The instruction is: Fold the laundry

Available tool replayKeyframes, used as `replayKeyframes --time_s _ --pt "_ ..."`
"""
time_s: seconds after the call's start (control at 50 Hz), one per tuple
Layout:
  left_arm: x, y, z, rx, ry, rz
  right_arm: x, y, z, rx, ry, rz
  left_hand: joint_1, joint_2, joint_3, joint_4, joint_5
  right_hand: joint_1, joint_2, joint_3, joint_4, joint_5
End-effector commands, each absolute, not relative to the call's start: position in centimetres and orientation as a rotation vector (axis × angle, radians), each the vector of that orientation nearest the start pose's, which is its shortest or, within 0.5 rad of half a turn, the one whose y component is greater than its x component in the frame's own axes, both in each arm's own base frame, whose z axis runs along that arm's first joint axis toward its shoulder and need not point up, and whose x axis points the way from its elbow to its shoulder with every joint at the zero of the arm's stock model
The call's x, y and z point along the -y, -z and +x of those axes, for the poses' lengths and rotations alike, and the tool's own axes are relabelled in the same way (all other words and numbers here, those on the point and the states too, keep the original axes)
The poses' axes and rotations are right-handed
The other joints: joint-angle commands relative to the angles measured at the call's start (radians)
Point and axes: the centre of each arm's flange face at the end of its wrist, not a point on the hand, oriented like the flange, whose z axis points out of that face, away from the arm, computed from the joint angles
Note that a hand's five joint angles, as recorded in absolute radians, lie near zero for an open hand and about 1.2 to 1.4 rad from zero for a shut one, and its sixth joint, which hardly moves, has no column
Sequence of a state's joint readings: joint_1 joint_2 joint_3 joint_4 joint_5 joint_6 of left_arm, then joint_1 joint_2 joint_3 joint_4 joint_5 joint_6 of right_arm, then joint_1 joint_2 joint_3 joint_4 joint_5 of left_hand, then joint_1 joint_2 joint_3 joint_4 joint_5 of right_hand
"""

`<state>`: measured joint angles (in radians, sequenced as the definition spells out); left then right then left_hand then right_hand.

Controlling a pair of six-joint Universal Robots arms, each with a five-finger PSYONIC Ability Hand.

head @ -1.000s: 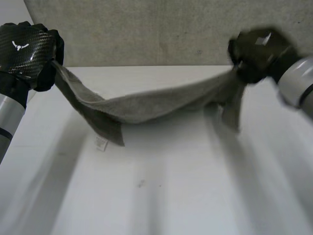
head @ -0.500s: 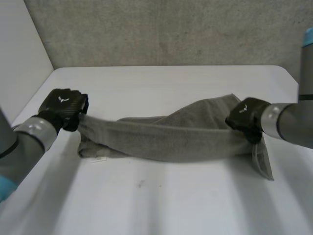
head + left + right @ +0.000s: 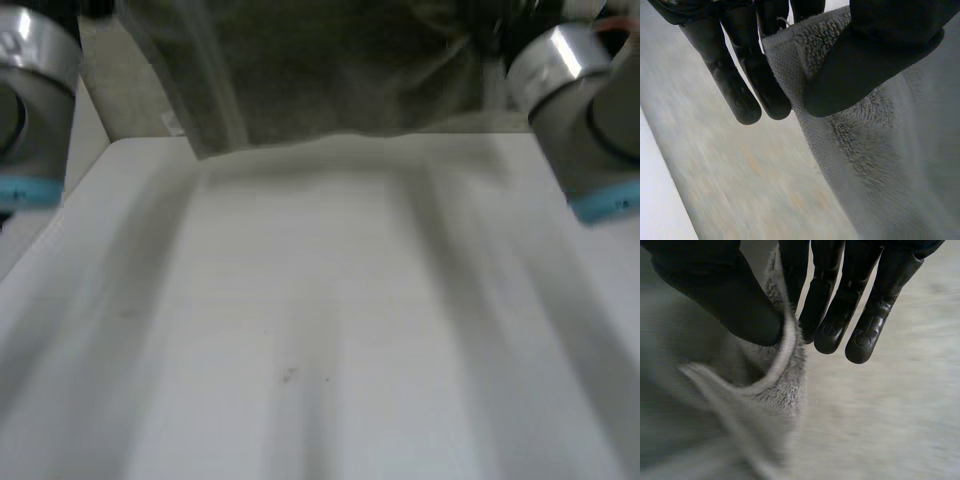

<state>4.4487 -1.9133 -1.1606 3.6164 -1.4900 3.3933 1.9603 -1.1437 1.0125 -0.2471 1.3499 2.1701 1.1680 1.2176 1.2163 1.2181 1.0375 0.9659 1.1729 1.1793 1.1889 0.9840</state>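
A grey terry towel (image 3: 320, 80) hangs spread high above the far part of the white table (image 3: 320, 330), its lower edge just over the tabletop. In the left wrist view my left hand (image 3: 875, 55) pinches the towel's hemmed corner (image 3: 850, 125) between thumb and straight fingers (image 3: 745, 95). In the right wrist view my right hand (image 3: 725, 295) pinches the towel's other top corner (image 3: 780, 375) between thumb and fingers (image 3: 840, 315). Both arms are raised, the left arm (image 3: 30, 90) and the right arm (image 3: 580, 110) at either side of the towel.
A grey concrete wall (image 3: 130, 90) stands behind the table. A small dark speck (image 3: 288, 375) marks the tabletop near the middle.
Both hands have lifted the towel from the table, where it lay bunched between them, up high so that it now hangs spread.
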Motion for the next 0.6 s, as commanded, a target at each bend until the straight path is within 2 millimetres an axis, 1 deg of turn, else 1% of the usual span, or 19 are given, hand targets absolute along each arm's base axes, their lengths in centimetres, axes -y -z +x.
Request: replayKeyframes --time_s 0.02,0.04,0.08,0.1,0.14,0.16,0.2,0.26,0.3,0.32,0.34,0.36,0.38,0.42,0.48,0.52,0.54,0.58,0.6 --pt "34.8 -25.9 -22.9 -1.919 2.498 0.712 30.8 -24.9 29.8 -1.666 2.148 -1.831 0.228 0.179 0.180 0.178 0.184 0.430 0.223 0.217 0.207 0.238" --pt "34.8 -25.9 -22.9 -1.920 2.497 0.712 30.8 -24.9 29.8 -1.667 2.146 -1.831 0.228 0.179 0.180 0.178 0.184 0.430 0.223 0.217 0.207 0.238" --pt "33.5 -22.5 -22.7 -2.041 2.413 0.758 29.9 -19.8 29.0 -1.809 1.854 -1.924 0.228 0.179 0.180 0.178 0.184 0.430 0.223 0.217 0.207 0.238" --pt "33.5 -22.5 -22.7 -2.042 2.413 0.759 29.9 -19.8 29.0 -1.809 1.853 -1.925 0.228 0.179 0.180 0.178 0.184 0.430 0.223 0.217 0.207 0.238" --pt "32.2 -19.9 -22.4 -2.126 2.343 0.788 29.1 -16.1 28.2 -1.892 1.640 -1.986 0.228 0.179 0.180 0.178 0.184 0.430 0.223 0.217 0.207 0.238" --pt "32.2 -19.8 -22.3 -2.127 2.343 0.788 29.1 -16.1 28.2 -1.892 1.639 -1.986 0.228 0.179 0.180 0.178 0.184 0.430 0.223 0.217 0.207 0.238" --pt "31.3 -18.2 -22.1 -2.147 2.290 0.835 28.7 -14.1 28.0 -1.932 1.540 -1.970 0.228 0.179 0.180 0.178 0.184 0.430 0.223 0.217 0.207 0.238" --pt "31.0 -17.7 -21.8 -2.141 2.264 0.857 28.7 -13.6 27.9 -1.948 1.517 -1.952 0.228 0.179 0.180 0.178 0.184 0.430 0.223 0.217 0.207 0.238" --pt "30.8 -17.3 -21.1 -2.107 2.216 0.896 28.8 -13.4 27.9 -1.996 1.501 -1.855 0.228 0.179 0.180 0.178 0.184 0.430 0.223 0.217 0.207 0.238" --pt "30.8 -17.3 -21.1 -2.107 2.215 0.896 28.8 -13.4 27.9 -1.997 1.501 -1.854 0.228 0.179 0.180 0.178 0.184 0.430 0.223 0.217 0.207 0.238" --pt "30.9 -17.1 -20.8 -2.095 2.198 0.912 29.0 -13.5 27.9 -2.031 1.503 -1.775 0.228 0.179 0.180 0.178 0.184 0.402 0.195 0.189 0.179 0.210" --pt "30.9 -17.1 -20.6 -2.088 2.185 0.918 29.2 -13.6 27.8 -2.072 1.505 -1.682 0.228 0.179 0.180 0.178 0.184 0.213 0.006 0.000 -0.010 0.020" --pt "30.9 -17.1 -20.6 -2.088 2.185 0.918 29.2 -13.6 27.8 -2.073 1.505 -1.681 0.228 0.179 0.180 0.178 0.184 0.211 0.004 -0.002 -0.012 0.019" --pt "30.9 -17.1 -20.5 -2.082 2.184 0.920 29.4 -13.9 27.3 -2.153 1.491 -1.487 0.228 0.179 0.180 0.178 0.184 -0.087 -0.294 -0.300 -0.310 -0.280" --pt "30.9 -17.8 -20.2 -2.060 2.195 0.908 29.4 -14.2 27.1 -2.184 1.475 -1.395 0.228 0.179 0.180 0.178 0.184 -0.162 -0.369 -0.375 -0.385 -0.354" --pt "31.1 -18.5 -19.6 -2.037 2.204 0.877 29.7 -14.7 26.1 -2.237 1.476 -1.218 0.228 0.179 0.180 0.178 0.184 -0.229 -0.436 -0.442 -0.452 -0.422" --pt "31.1 -18.5 -19.6 -2.037 2.204 0.877 29.7 -14.7 26.1 -2.237 1.476 -1.217 0.228 0.179 0.180 0.178 0.184 -0.229 -0.436 -0.443 -0.452 -0.422" --pt "31.4 -18.8 -18.8 -2.026 2.199 0.840 30.3 -15.2 24.7 -2.269 1.511 -1.054 0.228 0.179 0.180 0.178 0.184 -0.264 -0.471 -0.478 -0.487 -0.457" --pt "31.4 -18.8 -18.8 -2.026 2.199 0.840 30.3 -15.2 24.7 -2.269 1.511 -1.053 0.228 0.179 0.180 0.178 0.184 -0.264 -0.471 -0.478 -0.487 -0.457"
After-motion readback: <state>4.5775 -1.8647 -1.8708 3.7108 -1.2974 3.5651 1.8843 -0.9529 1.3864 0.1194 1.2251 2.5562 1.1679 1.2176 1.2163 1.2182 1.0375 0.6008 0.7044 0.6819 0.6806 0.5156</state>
